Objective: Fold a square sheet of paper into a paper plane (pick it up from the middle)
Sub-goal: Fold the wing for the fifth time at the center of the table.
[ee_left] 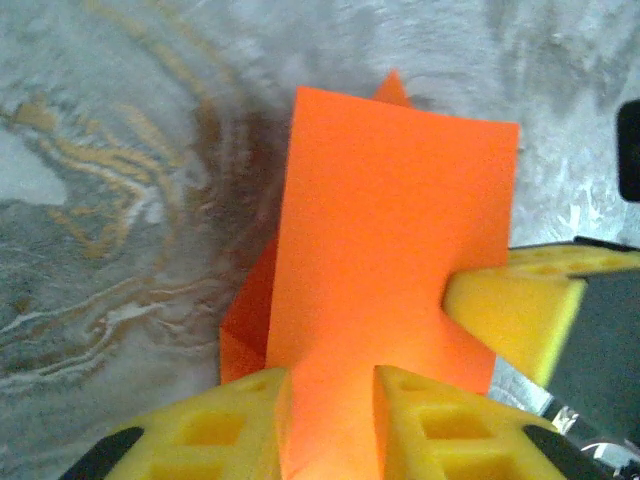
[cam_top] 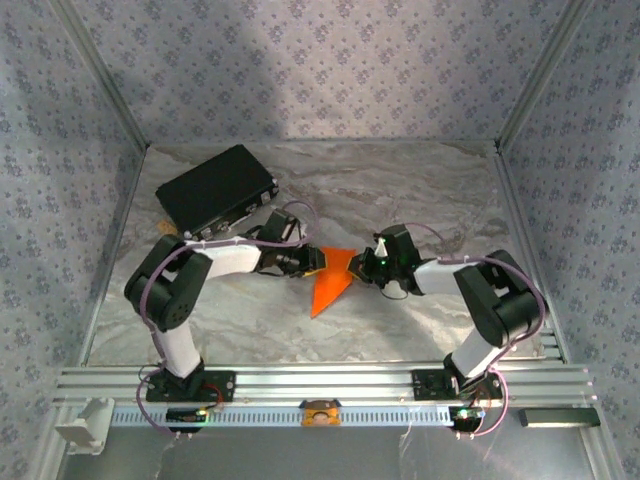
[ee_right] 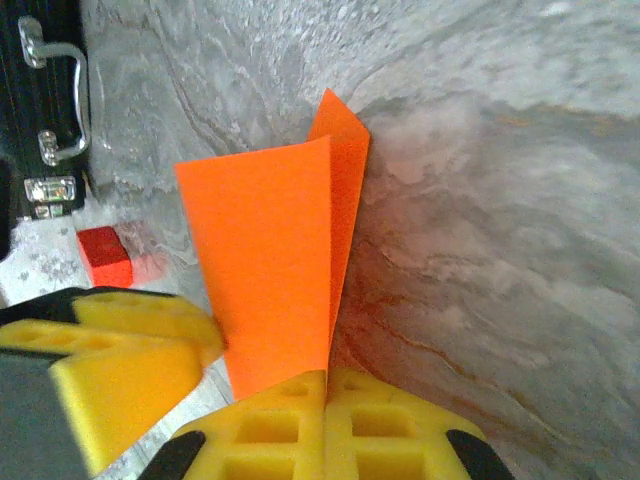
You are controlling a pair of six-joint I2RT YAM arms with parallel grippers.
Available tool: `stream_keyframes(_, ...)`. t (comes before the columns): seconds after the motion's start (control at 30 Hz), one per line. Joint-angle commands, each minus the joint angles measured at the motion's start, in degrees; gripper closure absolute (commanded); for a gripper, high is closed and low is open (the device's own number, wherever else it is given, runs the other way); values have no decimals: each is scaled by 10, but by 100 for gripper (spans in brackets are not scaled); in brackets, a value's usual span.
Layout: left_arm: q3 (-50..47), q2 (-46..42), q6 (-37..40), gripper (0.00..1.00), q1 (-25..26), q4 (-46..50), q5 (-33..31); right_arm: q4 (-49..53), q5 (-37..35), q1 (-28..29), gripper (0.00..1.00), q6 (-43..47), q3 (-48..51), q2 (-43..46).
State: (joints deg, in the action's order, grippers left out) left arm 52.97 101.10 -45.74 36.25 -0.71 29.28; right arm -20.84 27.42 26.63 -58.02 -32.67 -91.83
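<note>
1. Top external view puts the orange sheet (cam_top: 333,280) at the middle of the counter (cam_top: 400,190), between your 2 arms. It is narrowed to a dart shape with its tip toward the near left. The black case (cam_top: 215,190) lies well apart at the far left.
2. In the left wrist view, your left claw (ee_left: 332,405) is open around the sheet's near edge. Paper fills the gap between its yellow fingers (ee_left: 230,430), and a broad flap stands up off the counter.
3. In the right wrist view, your right claw (ee_right: 328,400) is pinched tight on the other side, its fingers meeting on the paper. A crease runs up to a point. The small red block (ee_right: 105,255) sits near the case, clear of both claws.
4. You look to be mid-fold, probably on a wing or the centre fold. The flaps stand loose, so the plane is not finished.
5. Your next move calls for laying the raised flap down along its crease with the edges aligned, then pressing it flat on the counter. Thin paper may buckle or slip if your 2 claws pull unevenly.
</note>
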Motion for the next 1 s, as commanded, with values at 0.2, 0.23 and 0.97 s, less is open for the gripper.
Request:
stream_keyframes(0.2, -25, -96, 125, 61, 86, 65, -127, 37, -94, -1, 100, -87, 30, 74)
stream_keyframes(0.23, -26, -101, 136, 61, 95, 72, -139, 36, -93, 0, 100, -91, 29, 74)
stream_keyframes(0.97, 77, -13, 262, 53, 257, 216, -420, 39, -68, 9, 100, -98, -10, 57)
